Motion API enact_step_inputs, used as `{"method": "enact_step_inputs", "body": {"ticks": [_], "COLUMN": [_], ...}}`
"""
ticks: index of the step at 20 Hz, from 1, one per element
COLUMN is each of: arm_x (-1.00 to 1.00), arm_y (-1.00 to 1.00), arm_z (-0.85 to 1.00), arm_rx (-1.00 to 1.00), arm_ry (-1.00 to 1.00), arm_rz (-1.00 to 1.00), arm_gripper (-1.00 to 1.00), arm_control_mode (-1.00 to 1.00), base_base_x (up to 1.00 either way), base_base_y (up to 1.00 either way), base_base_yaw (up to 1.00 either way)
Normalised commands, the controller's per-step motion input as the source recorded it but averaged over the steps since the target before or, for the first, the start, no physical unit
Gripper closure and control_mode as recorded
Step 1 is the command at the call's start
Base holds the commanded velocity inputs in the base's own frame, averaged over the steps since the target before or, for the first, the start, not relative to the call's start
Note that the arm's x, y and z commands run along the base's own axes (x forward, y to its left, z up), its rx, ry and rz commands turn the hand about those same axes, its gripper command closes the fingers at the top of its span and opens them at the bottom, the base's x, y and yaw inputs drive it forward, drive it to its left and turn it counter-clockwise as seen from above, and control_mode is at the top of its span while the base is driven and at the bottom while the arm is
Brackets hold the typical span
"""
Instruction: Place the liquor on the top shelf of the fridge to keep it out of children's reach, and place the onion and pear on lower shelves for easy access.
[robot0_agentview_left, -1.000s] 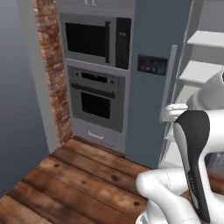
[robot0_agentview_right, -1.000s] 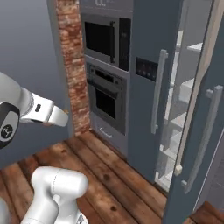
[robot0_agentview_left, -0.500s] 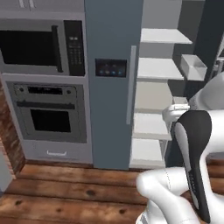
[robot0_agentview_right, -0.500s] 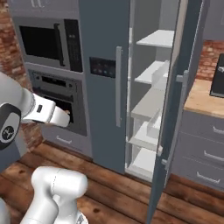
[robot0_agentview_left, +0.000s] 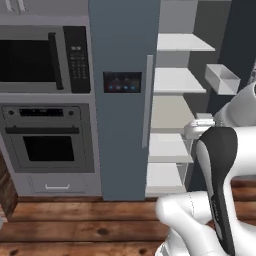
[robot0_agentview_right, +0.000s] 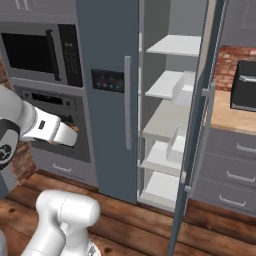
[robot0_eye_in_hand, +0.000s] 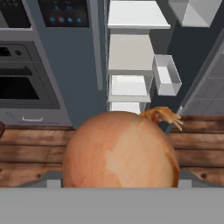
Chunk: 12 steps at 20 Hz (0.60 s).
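A big brown-orange onion (robot0_eye_in_hand: 120, 151) with a dry tuft sits between the fingers of my gripper (robot0_eye_in_hand: 120, 181), which is shut on it. Straight ahead stands the slate grey-blue fridge (robot0_agentview_left: 122, 125), left door closed, right side open. Its top shelf (robot0_agentview_left: 182, 42) (robot0_agentview_right: 172, 45) is bare. The lower shelves (robot0_agentview_left: 177, 80) (robot0_agentview_right: 160, 125) (robot0_eye_in_hand: 130, 52) are white slabs below it, also bare. My forearm (robot0_agentview_right: 47, 130) reaches toward the fridge from the left in the right base view. The liquor and the pear are out of view.
Black-fronted microwave (robot0_agentview_left: 35, 60) and wall oven (robot0_agentview_left: 47, 147) stand left of the fridge. The open fridge door (robot0_agentview_right: 200, 125) with white bins (robot0_eye_in_hand: 166, 74) swings out on the right, in front of a counter with grey drawers (robot0_agentview_right: 235, 145). Wooden floor (robot0_agentview_left: 75, 225) lies below.
Both base views have swung right: the brick wall has slid to the left base view's lower left edge and to the right base view's left edge, and the open fridge now faces me, closer. My arm holds the same pose.
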Motion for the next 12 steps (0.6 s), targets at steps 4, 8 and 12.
{"method": "enact_step_inputs", "body": {"ticks": [4, 8, 12], "arm_x": [0.0, 0.0, 0.0], "arm_y": [0.0, 0.0, 0.0], "arm_z": [0.0, 0.0, 0.0], "arm_rx": [0.0, 0.0, 0.0], "arm_ry": [0.0, 0.0, 0.0], "arm_rz": [0.0, 0.0, 0.0], "arm_gripper": [1.0, 1.0, 1.0], "arm_control_mode": [1.0, 1.0, 1.0], "base_base_x": [0.59, 0.57, 0.53], "base_base_y": [-0.04, -0.04, -0.14], "base_base_yaw": [-0.12, -0.12, -0.13]}}
